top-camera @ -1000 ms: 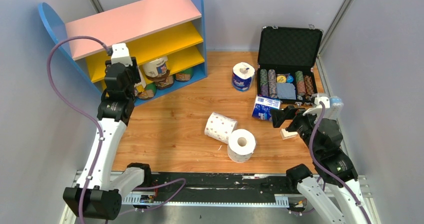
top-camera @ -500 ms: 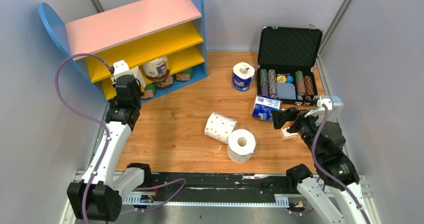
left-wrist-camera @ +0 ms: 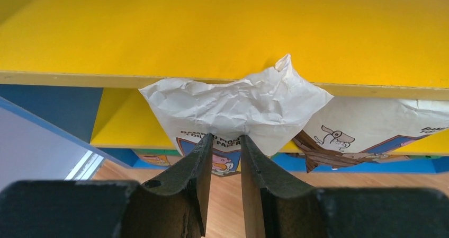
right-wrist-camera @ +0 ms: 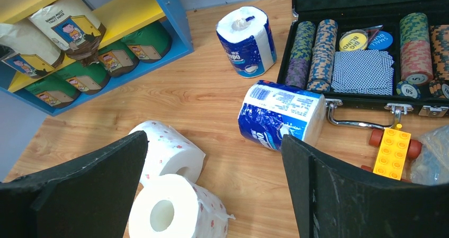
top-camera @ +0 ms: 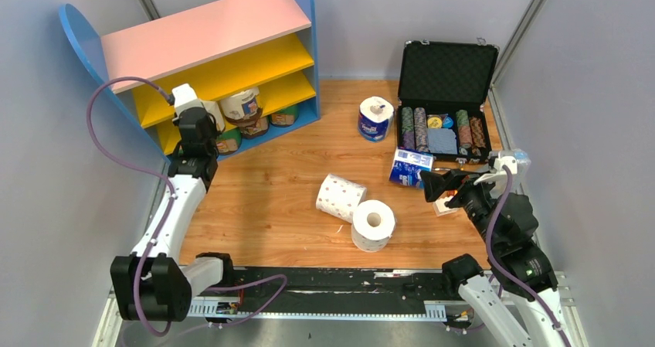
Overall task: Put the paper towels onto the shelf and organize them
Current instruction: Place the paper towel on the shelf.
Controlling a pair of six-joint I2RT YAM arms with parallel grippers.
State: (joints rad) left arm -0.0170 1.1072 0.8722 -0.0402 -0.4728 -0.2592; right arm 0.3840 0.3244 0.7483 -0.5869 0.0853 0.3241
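The shelf [top-camera: 201, 30] stands at the back left, with a pink top and yellow boards [left-wrist-camera: 212, 31]. My left gripper [top-camera: 207, 123] is at its lower left, shut on the crumpled wrapper of a cream-wrapped roll [left-wrist-camera: 238, 100] at the board's edge. A second cream roll [top-camera: 241, 103] stands beside it, and green rolls [right-wrist-camera: 132, 50] fill the bottom tier. On the table lie two bare white rolls [top-camera: 341, 196] [top-camera: 373, 225], an upright blue-white roll [top-camera: 376, 118] and a lying one [top-camera: 409, 168]. My right gripper [top-camera: 440, 183] hangs open and empty near the lying blue-white roll [right-wrist-camera: 280, 113].
An open black case [top-camera: 448, 69] with poker chip stacks [right-wrist-camera: 317, 52] and cards sits at the back right. A yellow toy brick [right-wrist-camera: 391, 153] and a plastic bag [right-wrist-camera: 431, 153] lie in front of the case. Grey walls close in on both sides.
My left gripper shifted slightly at the shelf and closed on the cream roll's wrapper. The right gripper drifted slightly right, still open.
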